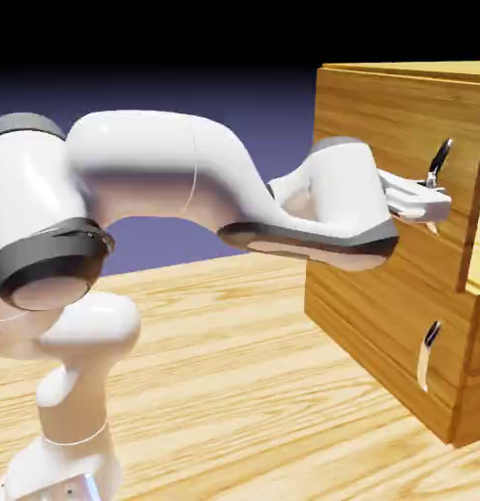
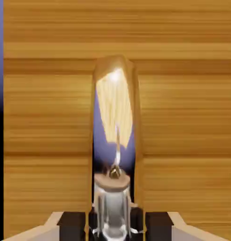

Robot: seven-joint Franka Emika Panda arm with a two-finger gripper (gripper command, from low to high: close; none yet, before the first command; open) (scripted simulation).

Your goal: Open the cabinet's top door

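Note:
The cabinet (image 1: 400,323) of light-brown wood stands at the exterior view's right. Its top door (image 1: 375,117) carries a curved silver handle (image 1: 438,159). My gripper (image 1: 429,203) reaches across from the left and sits at that handle's lower part. In the hand view the shiny handle (image 2: 115,136) runs up the middle, large, and my gripper (image 2: 115,226) is shut on its near end. Grained wood of the cabinet front (image 2: 187,117) fills the view behind it.
The shorter lower panel (image 1: 380,338) has its own small silver handle (image 1: 428,354), below my hand. The wooden table (image 1: 224,382) stretches out to the left of the cabinet, with my arm's base (image 1: 67,440) at its lower left.

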